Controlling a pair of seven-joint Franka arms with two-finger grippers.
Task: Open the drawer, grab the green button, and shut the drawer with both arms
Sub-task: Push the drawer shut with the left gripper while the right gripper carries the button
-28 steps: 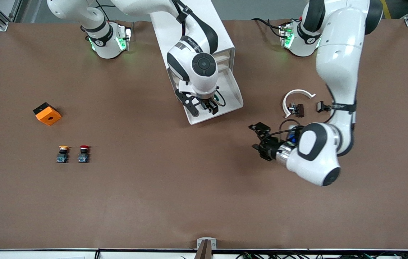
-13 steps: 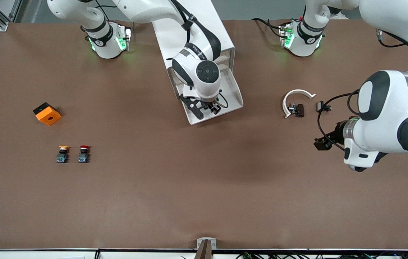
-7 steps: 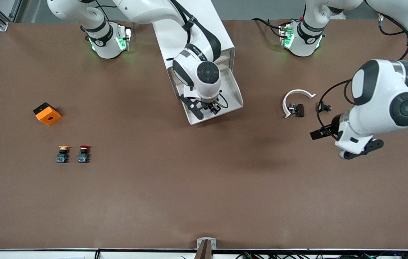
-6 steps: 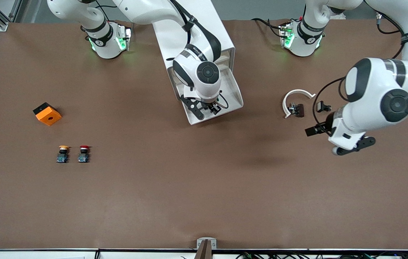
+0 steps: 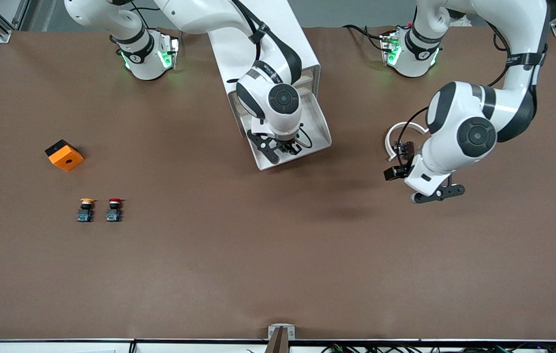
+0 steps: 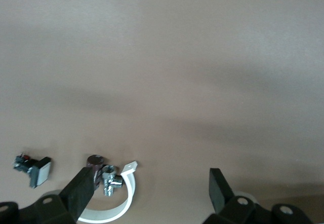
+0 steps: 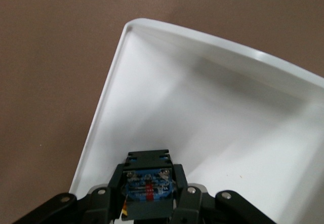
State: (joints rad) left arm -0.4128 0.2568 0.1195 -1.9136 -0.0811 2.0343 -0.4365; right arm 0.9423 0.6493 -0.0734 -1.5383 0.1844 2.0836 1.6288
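Green button point(image 7: 148, 189) in right pincer point(image 7: 148, 203)

Right gripper point(image 5: 288, 147) closed down inside the drawer; left gripper point(image 6: 152, 193) spread wide, pointing down over the table.

The left arm swings back in from its end of the table, and the left gripper point(image 6: 147, 193), fingers spread wide and holding nothing, now hangs over the white curved clip point(image 5: 401, 131) and small black parts point(image 5: 406, 149). In the open drawer point(image 7: 212, 107), the right gripper point(image 7: 148, 191) now stands clamped on the button point(image 7: 148, 189), its blue base showing between the fingers
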